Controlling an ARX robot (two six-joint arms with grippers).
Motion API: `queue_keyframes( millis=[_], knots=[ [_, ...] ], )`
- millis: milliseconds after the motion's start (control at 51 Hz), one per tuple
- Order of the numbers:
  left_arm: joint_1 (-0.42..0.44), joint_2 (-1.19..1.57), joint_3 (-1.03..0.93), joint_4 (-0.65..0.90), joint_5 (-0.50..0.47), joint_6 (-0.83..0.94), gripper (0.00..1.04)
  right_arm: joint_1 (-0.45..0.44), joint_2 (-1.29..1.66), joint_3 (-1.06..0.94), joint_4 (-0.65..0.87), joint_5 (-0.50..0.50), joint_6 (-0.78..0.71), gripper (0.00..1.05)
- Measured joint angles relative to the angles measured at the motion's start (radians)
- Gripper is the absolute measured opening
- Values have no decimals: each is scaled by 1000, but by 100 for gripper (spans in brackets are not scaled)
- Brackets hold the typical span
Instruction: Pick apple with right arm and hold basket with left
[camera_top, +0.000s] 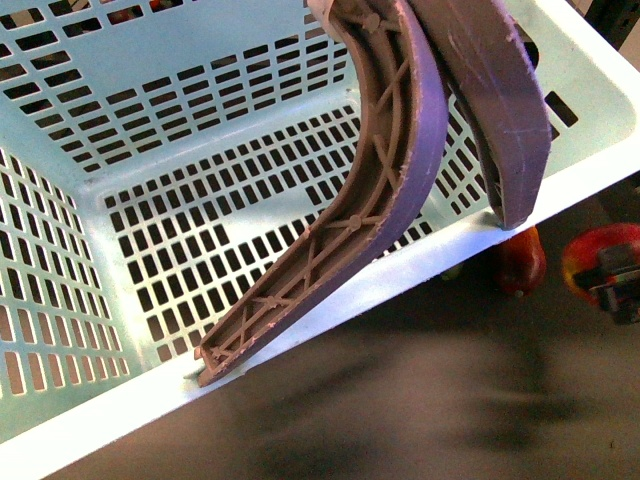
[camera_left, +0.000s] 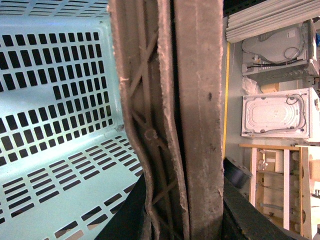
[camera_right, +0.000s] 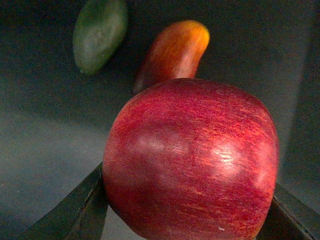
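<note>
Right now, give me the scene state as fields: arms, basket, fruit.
left gripper: closed around both handles
basket: tilted, handles raised together
right gripper: fingers either side of apple, touching it
apple: red; lifted or not, cannot tell
other fruit: avocado and orange-tipped red fruit beyond apple on dark table

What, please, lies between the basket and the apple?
In the front view, a dark red fruit stands between the rim of the basket and the apple.
</note>
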Motion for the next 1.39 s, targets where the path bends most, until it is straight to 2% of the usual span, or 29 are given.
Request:
queue_keyframes(
  millis=[176,451,588,725,843,1020,1196,1392],
  knots=[
    [0,0,0,0,0,0,20,-69,-298,-55,-116,-80,2,66],
    [0,0,0,0,1,0,20,-49,-650,-35,-257,-134,61,66],
    [0,0,0,0,-1,0,20,22,-784,19,-304,-143,154,66],
    [0,0,0,0,0,0,20,128,-836,63,-319,-142,261,66],
    [0,0,0,0,1,0,20,259,-828,79,-303,-113,345,66],
    [0,0,0,0,0,0,20,442,-744,79,-242,-19,400,66],
    [0,0,0,0,0,0,20,544,-648,79,-192,42,411,66],
    [0,0,0,0,-1,0,20,584,-595,79,-179,74,415,66]
  ],
)
